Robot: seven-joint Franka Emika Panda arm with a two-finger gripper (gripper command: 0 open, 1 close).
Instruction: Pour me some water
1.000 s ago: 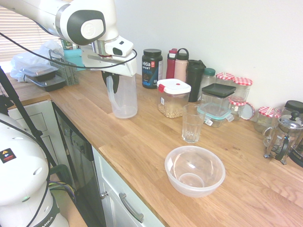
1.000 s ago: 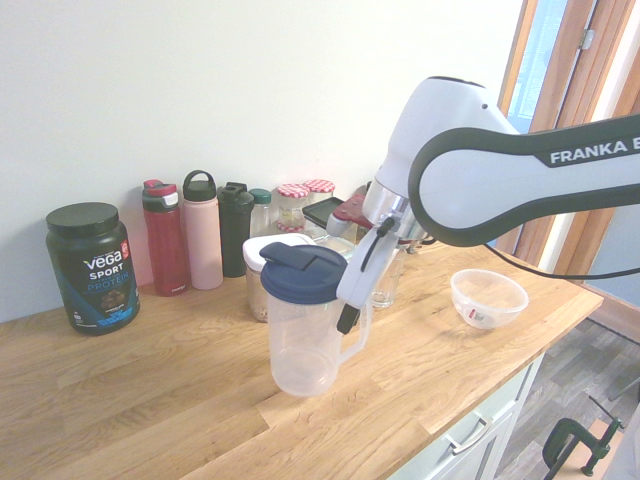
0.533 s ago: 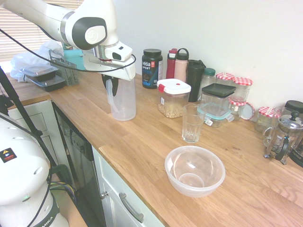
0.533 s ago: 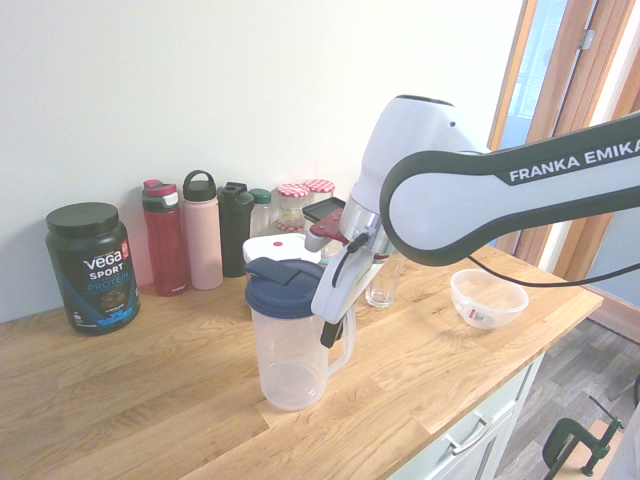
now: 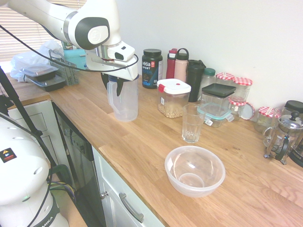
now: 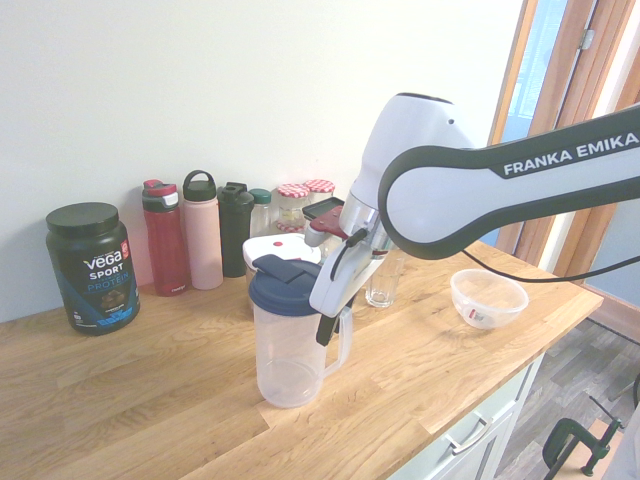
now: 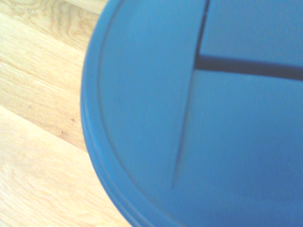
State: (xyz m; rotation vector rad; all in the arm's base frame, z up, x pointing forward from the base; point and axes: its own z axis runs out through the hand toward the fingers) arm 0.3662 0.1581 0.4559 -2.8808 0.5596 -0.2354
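Note:
A clear plastic pitcher with a dark blue lid stands upright on the wooden counter. My gripper is at its handle, just under the lid, seen from the other side as the gripper beside the pitcher. The blue lid fills the wrist view. Whether the pitcher holds water is unclear. An empty drinking glass stands to the right of the pitcher, about two hand-widths away, and shows behind the arm as the glass.
A clear plastic bowl sits near the counter's front edge. Along the wall stand a black protein tub, several bottles, food containers, jars and a French press. Trays lie at the far left.
The pitcher has come down from a slight tilt above the counter and shifted toward the left end; it now stands upright on the wood, with the gripper still at its handle.

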